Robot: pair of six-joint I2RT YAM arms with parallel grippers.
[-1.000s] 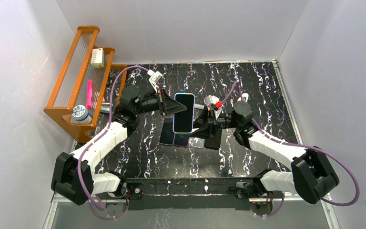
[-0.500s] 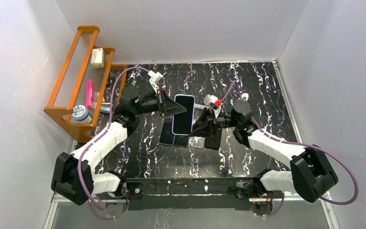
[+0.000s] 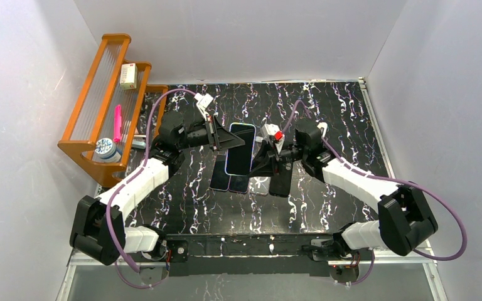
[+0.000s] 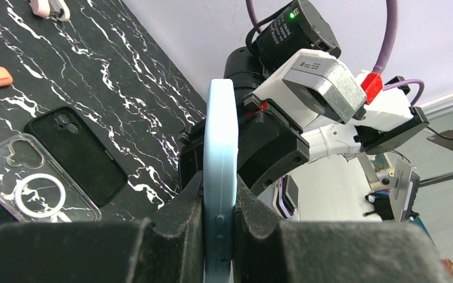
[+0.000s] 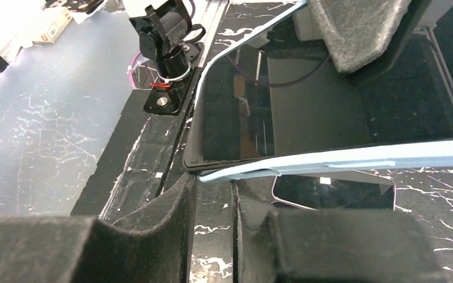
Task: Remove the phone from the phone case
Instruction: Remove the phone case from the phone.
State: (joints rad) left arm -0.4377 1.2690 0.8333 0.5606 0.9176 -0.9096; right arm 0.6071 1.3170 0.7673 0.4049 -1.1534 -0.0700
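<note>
A phone [image 3: 240, 149] in a light-blue case is held above the table, screen up. My left gripper [image 3: 229, 139] is shut on its left long edge; in the left wrist view the case's edge [image 4: 220, 135] runs up between the pads of this gripper [image 4: 219, 194]. My right gripper [image 3: 258, 164] is at the phone's near right corner. In the right wrist view its jaws [image 5: 212, 188] stand a narrow gap apart, with the case's corner [image 5: 236, 172] at their tips. There the case edge stands slightly off the dark screen [image 5: 230, 118].
Under the held phone, dark phones [image 3: 229, 180], a clear case [image 3: 260, 185] and a black case [image 3: 281, 182] lie on the marble tabletop. An orange rack [image 3: 94, 106] with a pink marker, a box and a roll stands at the left. White walls enclose the table.
My right arm has closed its gripper further at the phone's corner. The phone has shifted slightly left and tilted in my left gripper.
</note>
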